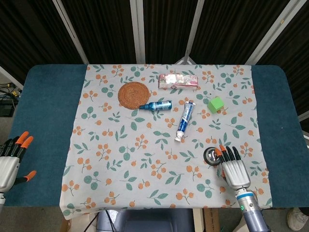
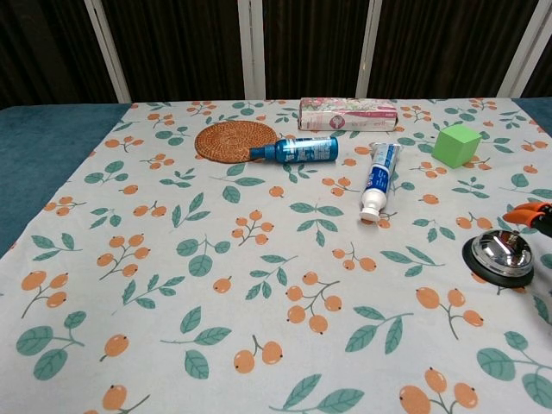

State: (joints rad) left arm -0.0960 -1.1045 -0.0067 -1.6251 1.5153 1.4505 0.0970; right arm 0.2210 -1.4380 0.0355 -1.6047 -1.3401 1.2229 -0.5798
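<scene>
The right hand (image 1: 235, 168) lies flat near the front right corner of the bench (image 1: 46, 111), palm down, fingers close together and slightly curled, holding nothing. Its orange-tipped fingers (image 1: 218, 152) reach toward the service bell (image 1: 212, 155), which sits on the leaf-and-berry cloth (image 1: 120, 154) just ahead and to the left of the hand. In the head view the fingertips lie right beside the bell's black base; whether they touch it cannot be told. In the chest view the orange tips (image 2: 528, 210) show above the far right edge of the bell (image 2: 504, 254), close to the chrome dome.

The left hand (image 1: 9, 162) is held up at the bench's left front edge, well apart from everything on the cloth, fingers extended and apart, empty.

Farther back on the cloth lie a toothpaste tube (image 1: 184, 120), a blue bottle (image 1: 157, 105) lying with one end at the edge of a woven coaster (image 1: 133, 94), a green cube (image 1: 216, 104) and a pink floral box (image 1: 178, 80).
</scene>
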